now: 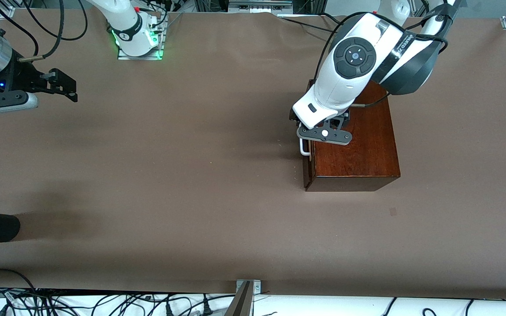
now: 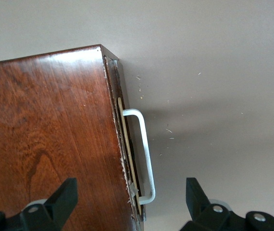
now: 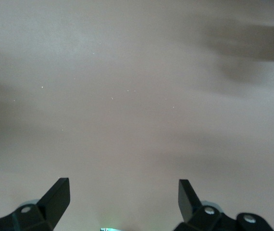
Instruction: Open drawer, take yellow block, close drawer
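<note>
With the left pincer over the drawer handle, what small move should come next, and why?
Probably lower the left pincer straight down so its open fingers bracket the handle, then close. The drawer looks shut or nearly so, the handle sits between the fingers in the left wrist view, and nothing is gripped yet. The right pincer waits open over bare table.

The drawer (image 1: 307,153) is sitting shut, or nearly so, in a glossy reddish-brown wooden box (image 1: 358,145) lying toward the left arm's end of the table. Its dark front is facing the right arm's end, showing a thin pale strip of light wood along its top edge. A white U-shaped bar handle (image 2: 144,154) is sticking out from that front, running level along it.
</note>
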